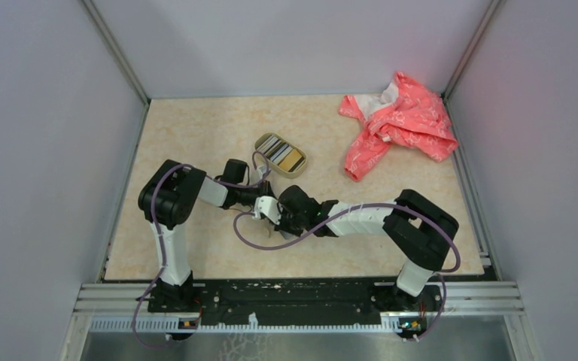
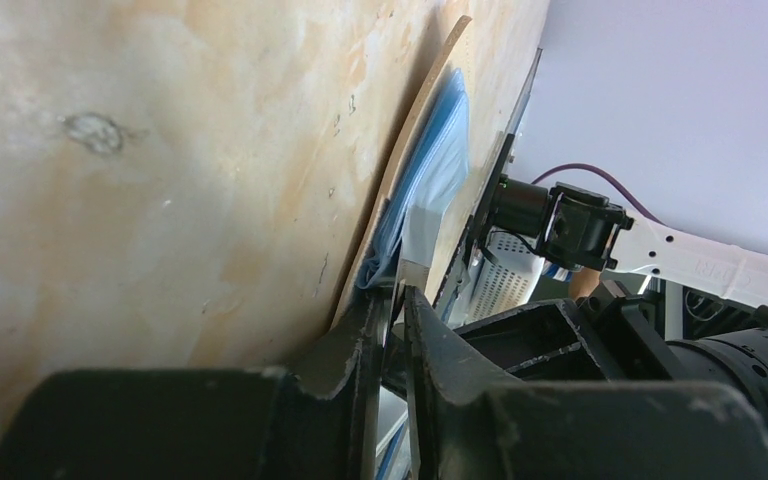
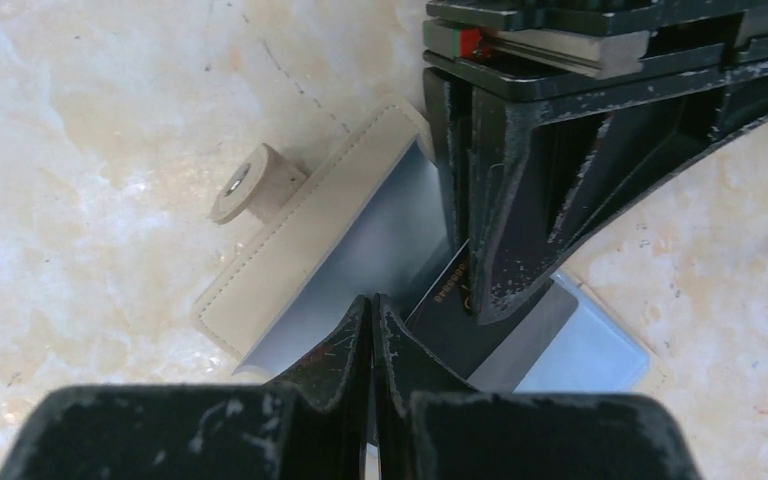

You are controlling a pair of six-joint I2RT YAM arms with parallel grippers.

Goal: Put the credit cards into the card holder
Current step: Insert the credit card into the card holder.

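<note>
The beige card holder (image 3: 295, 255) lies open on the table, its snap tab (image 3: 250, 185) sticking out to the left. A dark credit card (image 3: 440, 325) lies half in its grey pocket. My right gripper (image 3: 373, 303) is shut on the edge of the grey lining. My left gripper (image 2: 398, 295) is slightly open at a thin pale card (image 2: 425, 228) edge-on, beside the holder's lining. Its fingers (image 3: 505, 200) come down onto the dark card. In the top view both grippers (image 1: 262, 201) (image 1: 286, 214) meet and hide the holder.
An oval tan dish (image 1: 258, 143) holding striped cards (image 1: 282, 154) sits just behind the grippers. A crumpled pink cloth (image 1: 399, 124) lies at the back right. Grey walls close in the table on three sides.
</note>
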